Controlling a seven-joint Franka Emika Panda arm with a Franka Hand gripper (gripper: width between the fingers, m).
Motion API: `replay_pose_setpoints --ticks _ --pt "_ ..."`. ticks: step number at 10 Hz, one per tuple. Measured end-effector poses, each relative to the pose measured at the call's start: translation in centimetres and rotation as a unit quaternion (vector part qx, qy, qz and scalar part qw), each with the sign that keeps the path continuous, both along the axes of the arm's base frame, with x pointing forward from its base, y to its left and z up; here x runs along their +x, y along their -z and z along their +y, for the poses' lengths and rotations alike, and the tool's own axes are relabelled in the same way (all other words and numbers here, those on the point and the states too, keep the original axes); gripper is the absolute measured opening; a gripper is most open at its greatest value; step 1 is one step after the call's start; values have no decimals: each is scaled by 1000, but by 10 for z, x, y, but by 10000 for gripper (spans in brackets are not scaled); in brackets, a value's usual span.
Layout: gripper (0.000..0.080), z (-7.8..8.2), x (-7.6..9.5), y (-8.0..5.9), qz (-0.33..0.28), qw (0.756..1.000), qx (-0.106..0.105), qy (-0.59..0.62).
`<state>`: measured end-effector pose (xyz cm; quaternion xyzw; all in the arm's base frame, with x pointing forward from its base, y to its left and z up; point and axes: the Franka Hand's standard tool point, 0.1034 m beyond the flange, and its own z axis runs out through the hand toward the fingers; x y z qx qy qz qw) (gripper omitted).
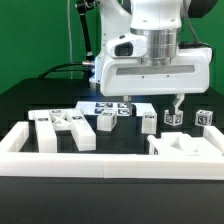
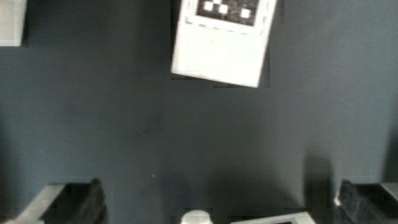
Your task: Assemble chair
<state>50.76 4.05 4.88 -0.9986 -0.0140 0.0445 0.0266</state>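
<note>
Inside the plain white border rail [image 1: 70, 162], my chair parts [image 1: 65, 128] are matte white with black-and-white square tags. The table [image 1: 40, 100] is black, the backdrop [image 1: 30, 40] beyond green, my arm [image 1: 150, 15] glossy white.

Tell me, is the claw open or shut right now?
Open. In the wrist view the claw shows its fingers spread wide apart, clamping nothing.

Between my fingers [image 2: 68, 203], spread wide, I see dark table [image 2: 178, 140], a white rounded tip and the corner of a white part. A tagged bar [image 2: 222, 40] lies just beyond. Blocks [image 1: 173, 118] crowd the middle row, and a rail [image 1: 100, 160] walls the table's front edge.
</note>
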Motion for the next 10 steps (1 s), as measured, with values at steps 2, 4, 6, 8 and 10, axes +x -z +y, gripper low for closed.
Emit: replay_pose_setpoints --ticks 2,4,6,8,10 --pt "649 2 -12 2 47 999 2 -4" --pt "649 7 -15 1 117 993 7 -14" --pt "649 10 -17 2 188 982 11 -18" --pt "649 12 -23 4 258 966 14 -22" --pt "649 11 -27 9 327 945 16 -25"
